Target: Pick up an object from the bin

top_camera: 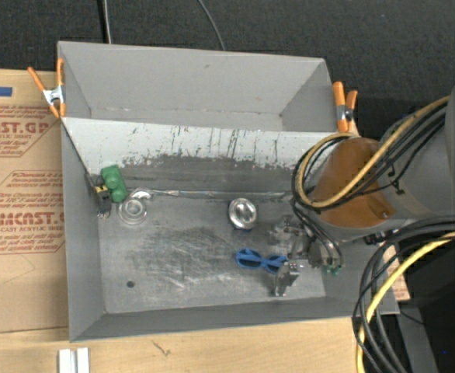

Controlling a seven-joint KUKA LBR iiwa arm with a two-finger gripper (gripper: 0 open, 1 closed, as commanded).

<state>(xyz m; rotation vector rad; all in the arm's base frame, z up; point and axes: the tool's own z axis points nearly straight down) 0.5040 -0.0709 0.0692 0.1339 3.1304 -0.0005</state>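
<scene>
My gripper (283, 258) is low in the bin's right front corner and stands open. One fingertip (283, 230) is on the far side and the other on the near side of the right end of a small blue plastic piece (254, 259) lying flat on the floor. The blue piece's right end sits in the gap between the fingers, and they are not closed on it. A shiny silver metal cup (242, 213) stands just left of the far finger, apart from it.
At the left wall lie a green knobbed piece (115, 183) with a black part beside it, and a clear round lid (134, 209). The arm with its orange cover and cables hangs over the bin's right rim. The right wall and front wall are close to the gripper.
</scene>
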